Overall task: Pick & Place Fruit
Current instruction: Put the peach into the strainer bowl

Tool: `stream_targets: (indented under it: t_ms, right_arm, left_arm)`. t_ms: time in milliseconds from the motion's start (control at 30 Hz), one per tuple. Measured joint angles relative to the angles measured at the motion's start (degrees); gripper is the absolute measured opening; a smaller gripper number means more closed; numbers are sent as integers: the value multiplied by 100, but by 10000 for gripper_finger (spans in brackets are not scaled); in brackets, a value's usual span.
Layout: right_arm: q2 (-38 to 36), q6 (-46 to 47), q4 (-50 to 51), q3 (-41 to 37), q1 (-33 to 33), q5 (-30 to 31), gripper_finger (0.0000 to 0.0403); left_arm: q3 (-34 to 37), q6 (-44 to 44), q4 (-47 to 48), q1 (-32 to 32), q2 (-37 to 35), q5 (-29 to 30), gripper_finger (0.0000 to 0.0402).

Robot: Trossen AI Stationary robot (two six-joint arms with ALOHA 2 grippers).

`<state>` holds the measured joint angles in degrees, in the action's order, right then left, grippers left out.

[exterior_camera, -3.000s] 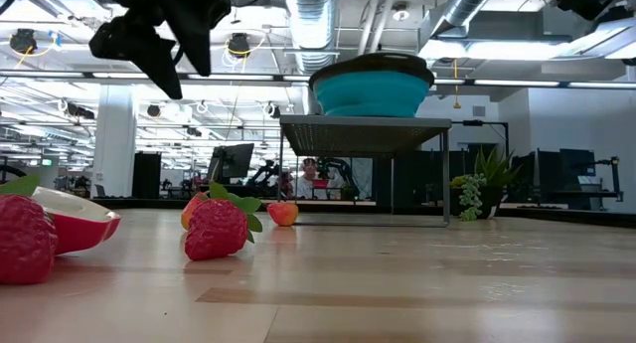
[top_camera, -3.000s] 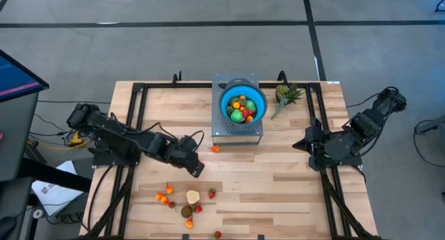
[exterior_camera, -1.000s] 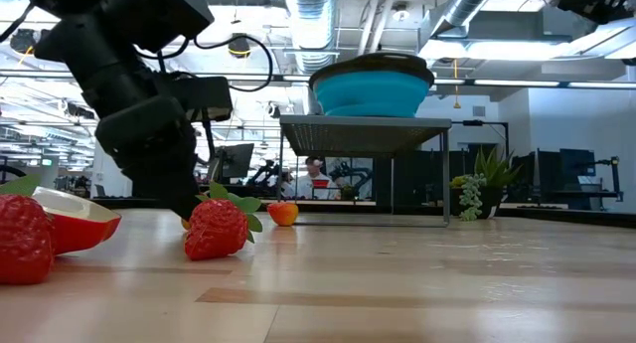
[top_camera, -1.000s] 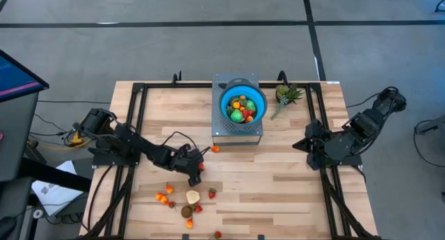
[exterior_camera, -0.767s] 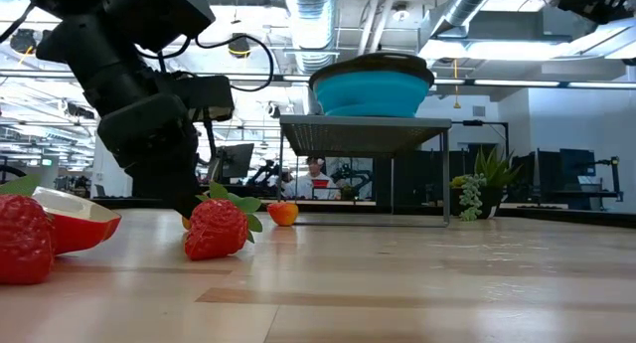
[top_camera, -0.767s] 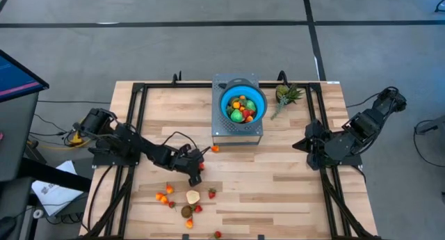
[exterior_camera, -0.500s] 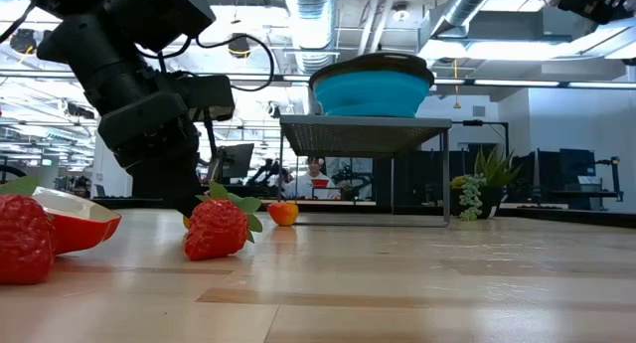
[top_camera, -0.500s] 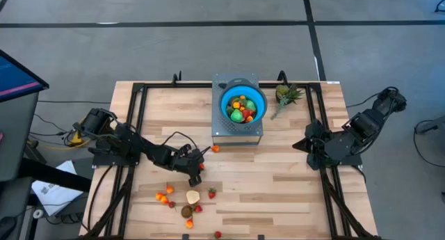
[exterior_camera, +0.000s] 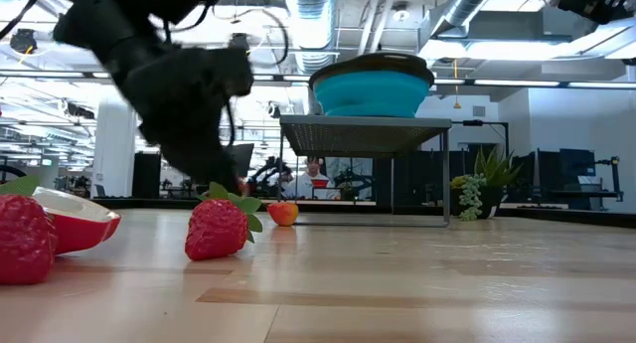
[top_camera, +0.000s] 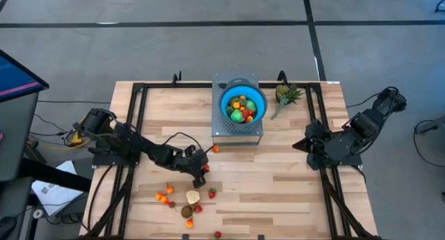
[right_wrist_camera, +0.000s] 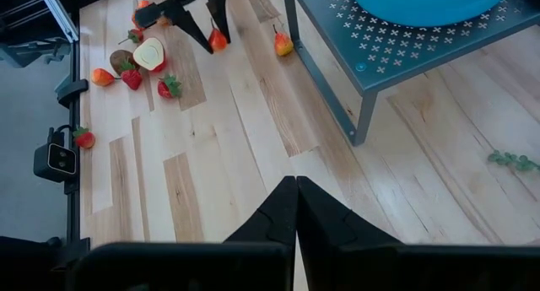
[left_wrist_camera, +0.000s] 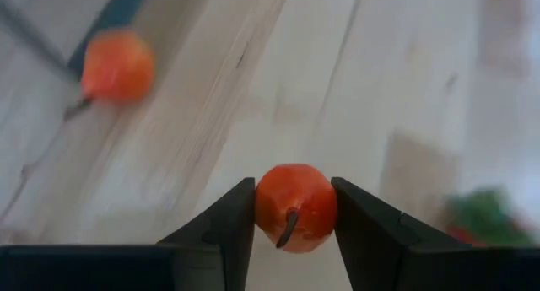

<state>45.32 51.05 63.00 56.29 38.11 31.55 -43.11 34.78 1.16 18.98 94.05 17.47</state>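
Your left pincer [left_wrist_camera: 294, 213] is clamped on a small orange-red fruit [left_wrist_camera: 295, 207], just above the tabletop [top_camera: 278, 177] in front of the blue bowl [top_camera: 243, 104]. Your right pincer [right_wrist_camera: 295, 208] waits clenched and empty at the right side.

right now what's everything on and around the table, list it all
blue bowl: one, on the grey perforated stand, holding red, orange and green fruit
grey stand: one, back centre of the table
potted plant: one, green-leaved, right of the stand
orange fruit: one, on the table by the stand's front left corner
loose fruit cluster: several pieces, red, orange, brown, one pale cut piece, front left of the table
wooden table: one, light wood, black frame
monitor: one, far left, off the table
left gripper: closed on a small red-orange fruit, just above the cluster
right gripper: shut, parked at the table's right side
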Motion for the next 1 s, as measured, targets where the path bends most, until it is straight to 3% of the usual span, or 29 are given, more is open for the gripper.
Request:
stream_targets:
  t_ms: [200,367,533,767,1000]
  right_arm:
    - [-2,1,-34,0,2,0,0]
    - [0,1,-79,0,0,0,0]
    - [-2,1,-93,0,1,0,0]
    - [-2,1,-116,0,2,162,0]
    - [0,-1,-291,0,-2,657,0]
  left_arm:
    - [-388,-286,-44,-134,-406,117,140]
    - [-535,-328,-82,-492,-1119,688,140]
    - [-569,-953,-476,-856,-1916,953,140]
    - [-573,-1769,-1080,-1414,-2589,973,140]
    - [-573,-1984,-1642,-2068,-2548,733,140]
